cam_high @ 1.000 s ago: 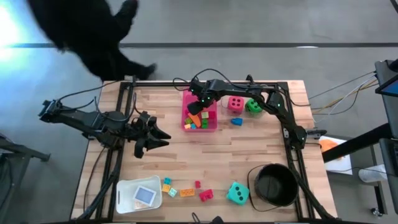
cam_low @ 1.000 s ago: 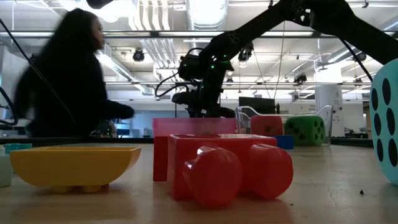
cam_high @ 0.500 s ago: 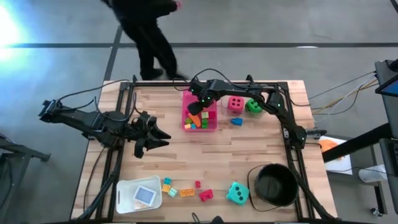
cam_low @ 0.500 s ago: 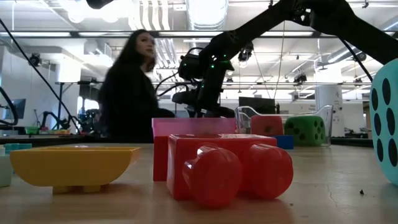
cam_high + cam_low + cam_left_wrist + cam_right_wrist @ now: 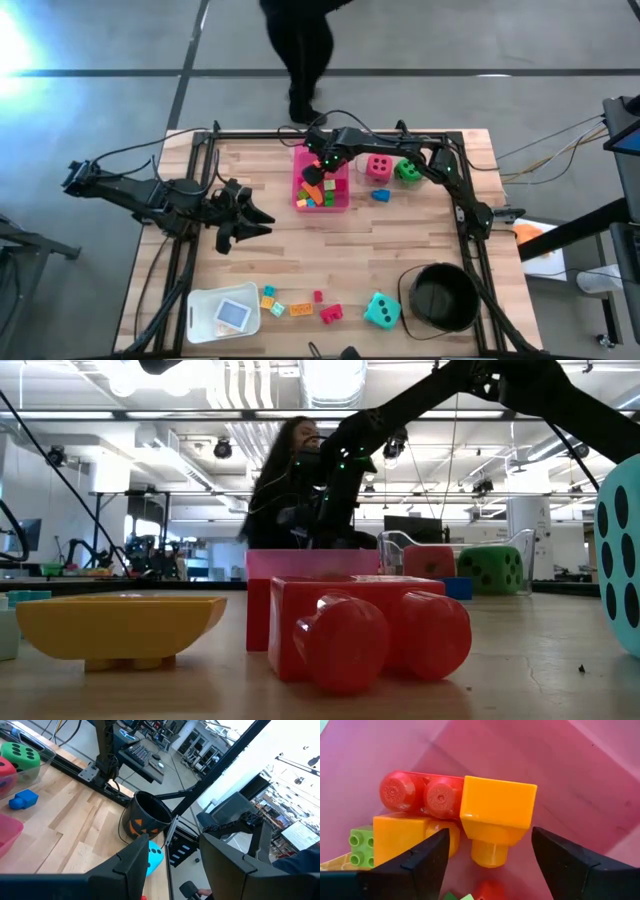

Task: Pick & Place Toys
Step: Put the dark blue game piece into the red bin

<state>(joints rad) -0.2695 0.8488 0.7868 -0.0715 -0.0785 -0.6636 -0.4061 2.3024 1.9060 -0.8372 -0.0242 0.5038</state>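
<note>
I am watching an orange brick sitting in the pink tray, on top of the other bricks there, touching a red one and another orange one. My right gripper is hanging just over that tray, its fingers standing spread to either side of the brick and not touching it. Beside the tray, the red die and green die are in a clear container and a blue brick is lying on the table. My left gripper is waiting well apart from the tray, fingers apart and holding nothing. A person is standing beyond the tray.
</note>
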